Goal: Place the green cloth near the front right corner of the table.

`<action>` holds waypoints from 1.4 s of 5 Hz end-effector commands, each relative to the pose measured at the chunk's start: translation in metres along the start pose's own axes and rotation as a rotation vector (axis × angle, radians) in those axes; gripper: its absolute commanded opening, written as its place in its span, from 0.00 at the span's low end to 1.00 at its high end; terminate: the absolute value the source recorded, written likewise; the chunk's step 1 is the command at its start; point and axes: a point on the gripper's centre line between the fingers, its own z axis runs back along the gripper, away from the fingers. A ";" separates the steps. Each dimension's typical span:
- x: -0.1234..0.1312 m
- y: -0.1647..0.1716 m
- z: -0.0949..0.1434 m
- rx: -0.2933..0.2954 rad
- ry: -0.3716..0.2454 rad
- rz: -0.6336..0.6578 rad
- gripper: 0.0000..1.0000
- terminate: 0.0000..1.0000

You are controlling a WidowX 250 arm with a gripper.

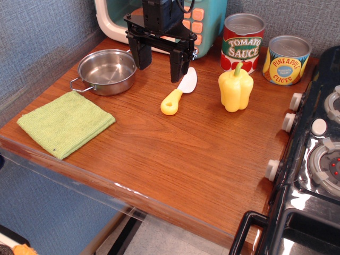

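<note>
The green cloth (66, 124) lies flat on the reddish-brown table (186, 154) at its front left corner, just in front of the steel pan. My gripper (159, 65) hangs open and empty above the back middle of the table, between the pan and the knife. Its two black fingers (177, 66) point down and stand apart. The gripper is well behind and to the right of the cloth, not touching it.
A steel pan (107, 70) sits at the back left. A yellow-handled toy knife (179, 91), a yellow bell pepper (236, 89), a tomato sauce can (242, 42) and a pineapple can (287, 59) stand towards the back. A black toy stove (313, 159) borders the right side.
</note>
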 end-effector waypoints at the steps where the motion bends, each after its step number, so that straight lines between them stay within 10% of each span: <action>1: 0.000 0.000 0.000 0.000 0.000 0.000 1.00 0.00; 7: -0.120 0.139 -0.058 0.001 0.077 0.064 1.00 0.00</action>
